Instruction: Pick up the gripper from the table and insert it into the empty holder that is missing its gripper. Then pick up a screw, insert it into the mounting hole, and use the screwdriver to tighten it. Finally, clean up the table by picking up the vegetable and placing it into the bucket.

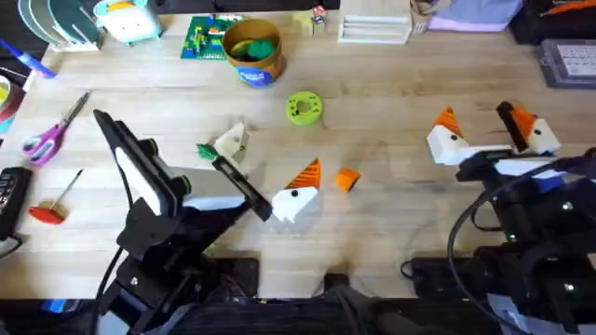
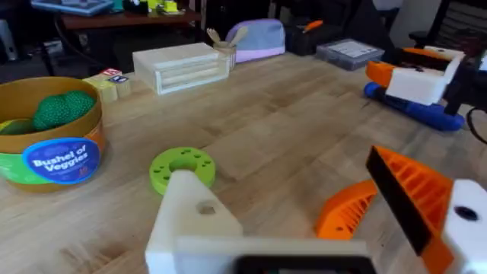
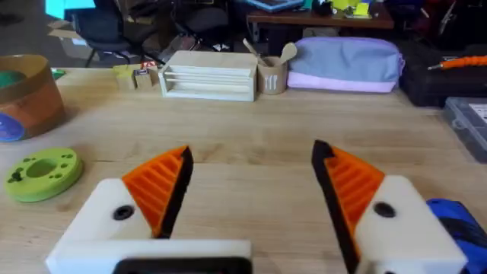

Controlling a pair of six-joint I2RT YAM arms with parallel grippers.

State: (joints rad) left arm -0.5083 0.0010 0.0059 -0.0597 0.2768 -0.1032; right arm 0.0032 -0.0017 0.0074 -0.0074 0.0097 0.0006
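As gripper (image 1: 231, 141) looks loose on table, insertion step seems next; left pincer (image 1: 272, 156), right pincer (image 1: 484, 130) gape empty; fetch gripper.

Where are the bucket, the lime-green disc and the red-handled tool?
bucket (image 1: 255, 58), overhead view, on its orange side wall above the blue label.
lime-green disc (image 1: 304, 107), overhead view, on its flat top face.
red-handled tool (image 1: 47, 213), overhead view, on its red handle.
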